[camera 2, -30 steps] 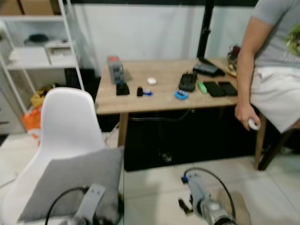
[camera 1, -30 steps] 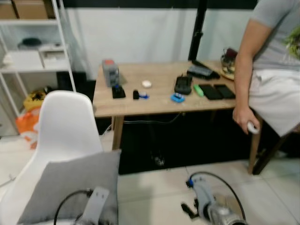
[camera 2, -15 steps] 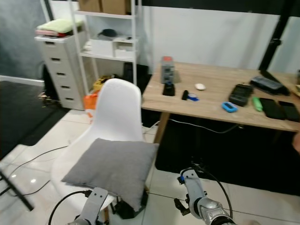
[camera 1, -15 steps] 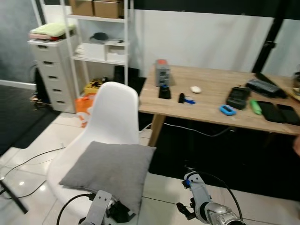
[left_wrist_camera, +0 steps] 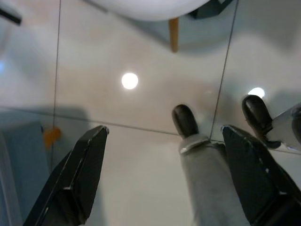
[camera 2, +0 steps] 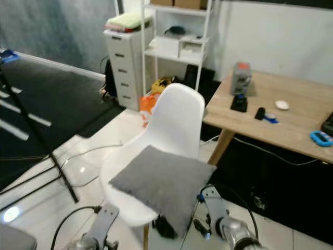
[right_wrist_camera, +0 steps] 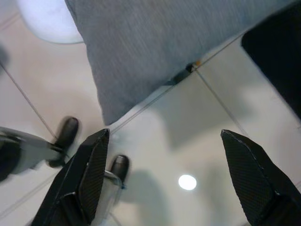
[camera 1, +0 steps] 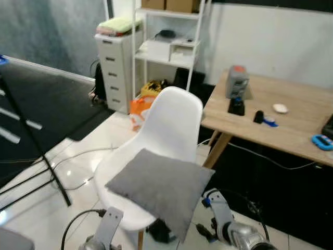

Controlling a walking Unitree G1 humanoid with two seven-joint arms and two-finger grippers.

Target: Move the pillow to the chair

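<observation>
The grey pillow (camera 1: 158, 188) lies flat on the white chair (camera 1: 171, 122) seat, one corner hanging over the front edge toward five o'clock. Both arms hang low over the floor. The right gripper (right_wrist_camera: 169, 183) is nearer, just under that corner, fingers spread wide and empty; the left gripper (left_wrist_camera: 164, 174) likewise gapes, holding nothing.
</observation>
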